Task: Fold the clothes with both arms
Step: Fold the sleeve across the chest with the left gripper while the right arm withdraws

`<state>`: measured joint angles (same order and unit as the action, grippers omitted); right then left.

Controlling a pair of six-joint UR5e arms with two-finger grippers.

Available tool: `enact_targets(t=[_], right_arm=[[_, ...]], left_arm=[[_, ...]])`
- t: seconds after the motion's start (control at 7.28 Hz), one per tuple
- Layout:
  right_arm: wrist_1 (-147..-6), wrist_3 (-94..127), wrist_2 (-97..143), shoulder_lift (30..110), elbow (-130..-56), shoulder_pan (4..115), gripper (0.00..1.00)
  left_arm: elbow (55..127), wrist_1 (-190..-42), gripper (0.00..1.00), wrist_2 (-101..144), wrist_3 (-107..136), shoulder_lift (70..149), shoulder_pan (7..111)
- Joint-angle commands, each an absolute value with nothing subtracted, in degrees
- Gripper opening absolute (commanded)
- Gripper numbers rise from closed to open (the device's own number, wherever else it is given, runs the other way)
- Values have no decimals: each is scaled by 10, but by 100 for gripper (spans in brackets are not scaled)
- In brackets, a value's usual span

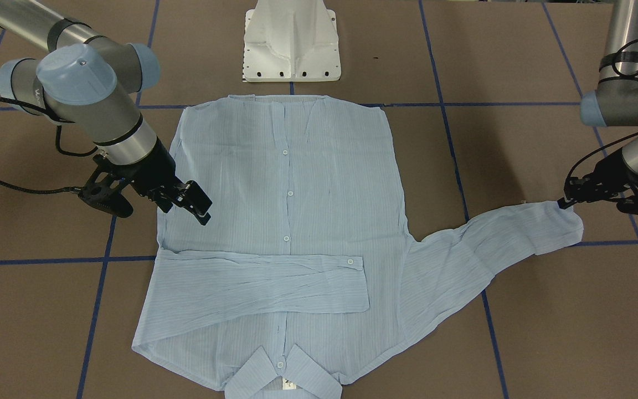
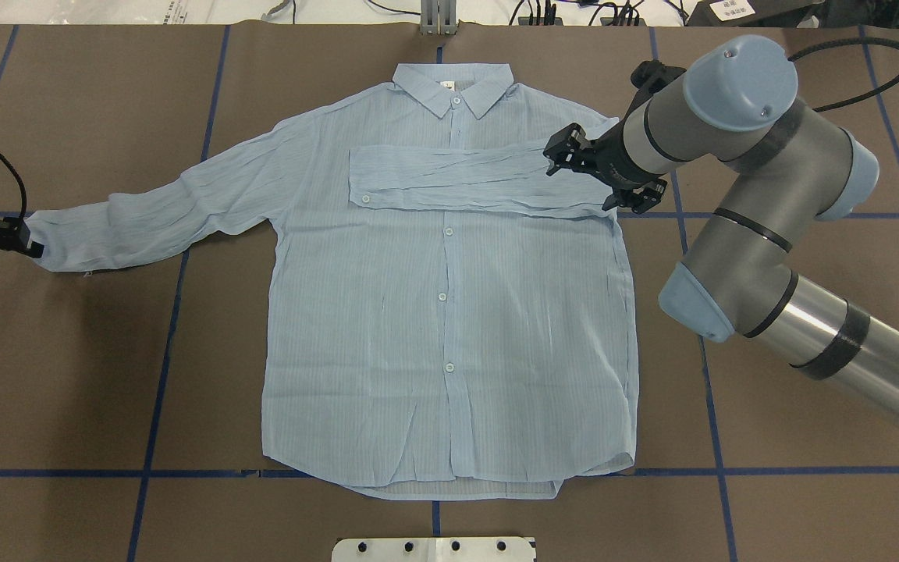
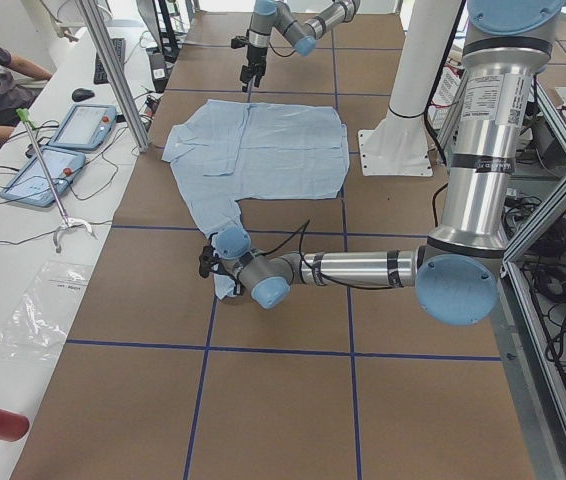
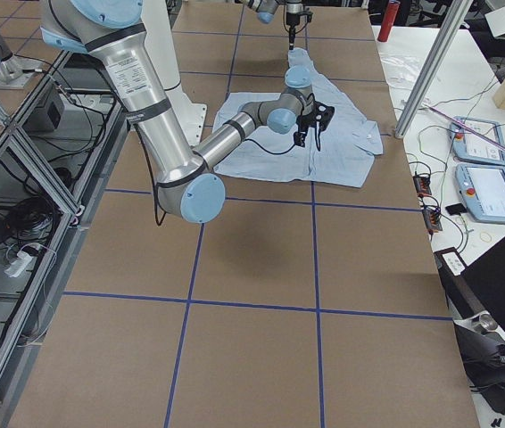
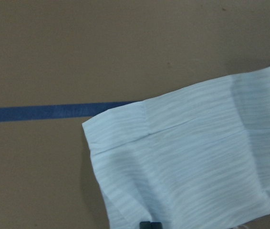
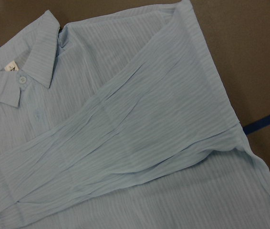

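Jaws parted and empty on right gripper (image 1: 196,204), hanging just above side edge of shirt (image 1: 297,183), near folded sleeve (image 1: 263,280) laid across chest. Jaws of left gripper (image 1: 564,202) at corner of cuff (image 1: 565,224) on outstretched sleeve (image 1: 463,255), clenched shut. Shirt spread flat, buttons up, on brown table (image 1: 518,138), collar (image 1: 283,371) pointing away from white base (image 1: 291,41).

Thin, crinkled cloth shirt (image 2: 449,312) is pictured on a matt table (image 2: 90,375); right arm (image 2: 894,373) is finished in satin metal.
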<state>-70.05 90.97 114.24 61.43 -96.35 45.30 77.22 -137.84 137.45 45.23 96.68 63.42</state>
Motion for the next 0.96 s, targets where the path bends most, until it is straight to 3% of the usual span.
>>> enact_targets(t=[0.0,0.55,0.82], right_arm=[[-700,899,1159,641,-984,466,99],[-700,813,1195,719,-1022,519,99],[-700,764,1212,755,-1036,551,99]], left_arm=[[793,-1362,0,1390,538,1026,631],[782,-1332,0,1375,788,1220,515],[704,-1333,0,1287,907,1371,443]])
